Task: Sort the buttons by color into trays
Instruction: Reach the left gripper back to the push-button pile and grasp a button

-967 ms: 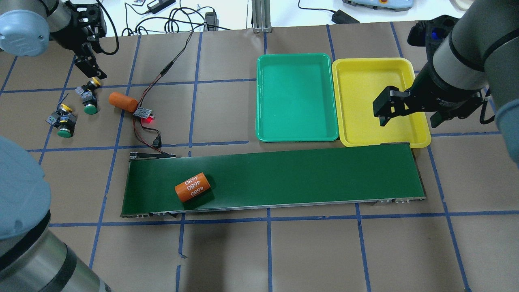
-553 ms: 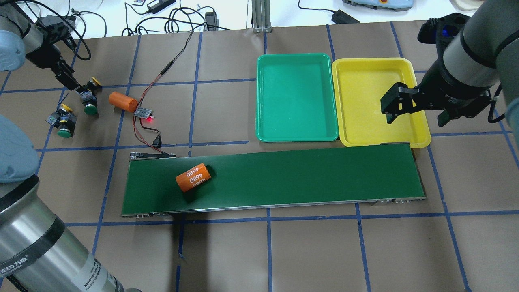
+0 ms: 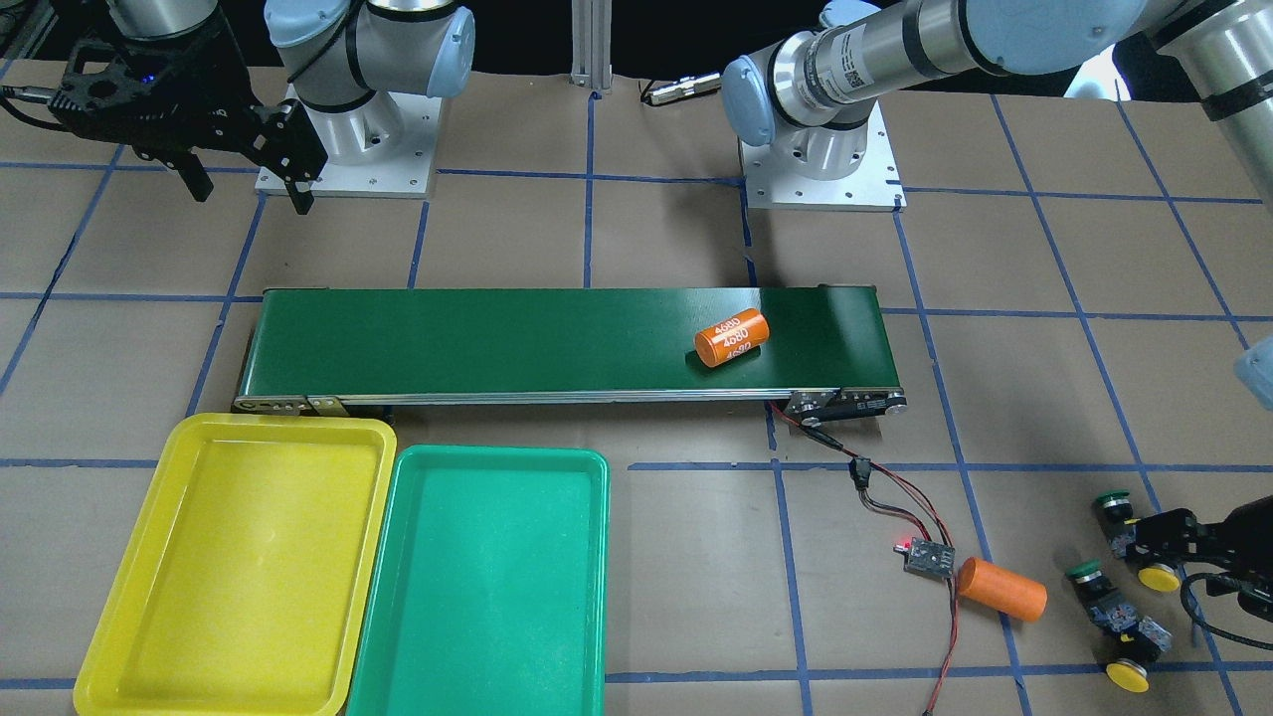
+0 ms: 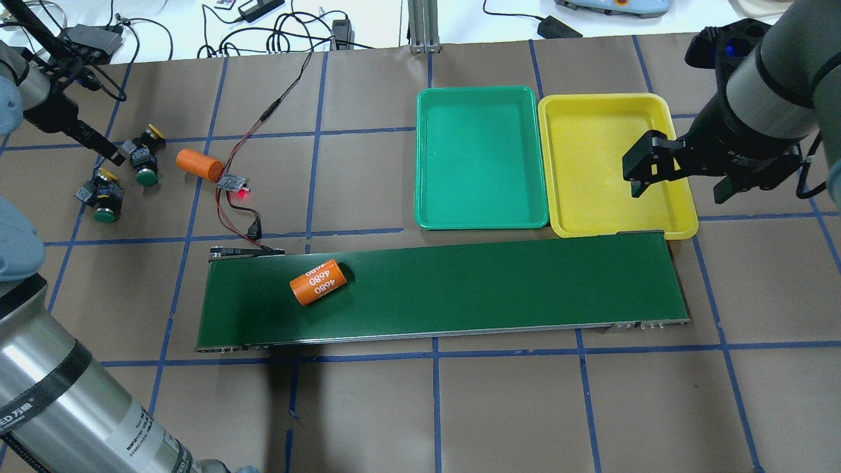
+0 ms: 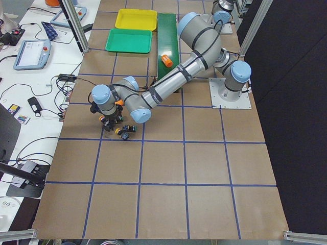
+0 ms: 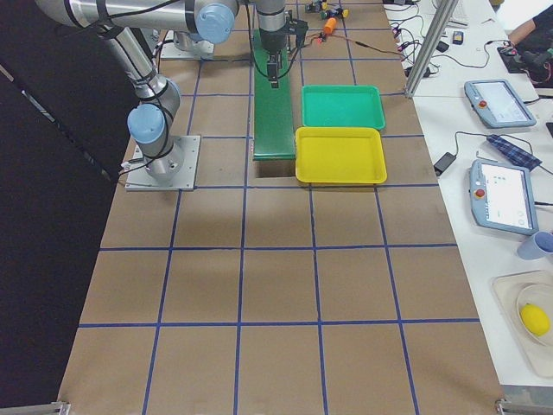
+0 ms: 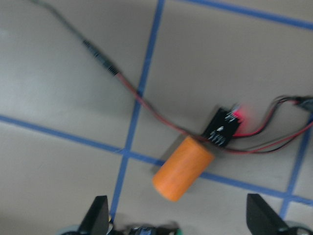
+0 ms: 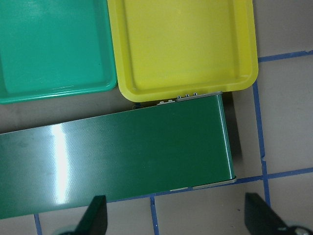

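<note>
Shows the left gripper [image 7: 179, 220] spread wide, low and just beside two of the buttons [image 4: 141, 157]. Shows the right gripper [image 8: 177, 218] spread too, raised near the yellow tray [image 4: 611, 105].

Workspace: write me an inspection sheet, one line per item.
Surface: brown paper table, blue tape grid.
Job's things: four buttons clustered at the robot's left, none sorted; green tray and yellow tray empty.
Clutter: orange cylinder on conveyor; second orange cylinder beside circuit board, red light on.
Grippers: left gripper open, at the buttons; right gripper open, empty, near yellow tray.
Cables: red-black wires from circuit board to conveyor.
Surroundings: teach pendants beside the table.
</note>
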Controlling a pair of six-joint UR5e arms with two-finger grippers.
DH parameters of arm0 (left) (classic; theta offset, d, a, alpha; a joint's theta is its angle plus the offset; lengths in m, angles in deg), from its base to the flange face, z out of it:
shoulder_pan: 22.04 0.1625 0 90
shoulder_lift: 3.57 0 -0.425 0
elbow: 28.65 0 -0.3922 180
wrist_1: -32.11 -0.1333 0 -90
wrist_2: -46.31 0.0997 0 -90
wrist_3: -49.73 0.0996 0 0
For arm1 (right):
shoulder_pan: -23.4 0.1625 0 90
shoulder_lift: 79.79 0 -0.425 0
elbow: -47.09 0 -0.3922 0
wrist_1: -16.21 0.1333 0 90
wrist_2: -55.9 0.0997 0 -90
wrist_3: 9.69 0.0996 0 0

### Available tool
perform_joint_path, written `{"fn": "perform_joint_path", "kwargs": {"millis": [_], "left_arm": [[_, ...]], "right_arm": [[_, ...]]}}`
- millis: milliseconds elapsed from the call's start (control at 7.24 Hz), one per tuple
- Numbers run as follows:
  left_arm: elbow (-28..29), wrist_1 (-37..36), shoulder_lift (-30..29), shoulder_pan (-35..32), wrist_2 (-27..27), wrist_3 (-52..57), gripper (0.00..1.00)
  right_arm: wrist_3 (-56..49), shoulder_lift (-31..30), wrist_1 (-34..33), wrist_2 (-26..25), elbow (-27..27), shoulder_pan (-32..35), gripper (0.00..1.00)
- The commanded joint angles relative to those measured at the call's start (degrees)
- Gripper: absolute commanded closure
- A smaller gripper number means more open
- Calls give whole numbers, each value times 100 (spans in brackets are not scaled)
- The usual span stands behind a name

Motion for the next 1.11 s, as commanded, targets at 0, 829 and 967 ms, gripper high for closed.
{"fn": "perform_joint_path", "kwargs": {"millis": [0, 829, 967], "left_arm": [[-461, -146, 32, 119, 187, -1165, 0], [-1387, -728, 611, 67, 679, -1896, 0], [-1510, -789, 603, 67, 661, -2011, 0]], "right_arm": [[-3, 0, -11, 18, 0, 1, 0], [6, 0, -3, 44, -26, 19, 0], [23, -26, -72, 44, -52, 28, 0]]}}
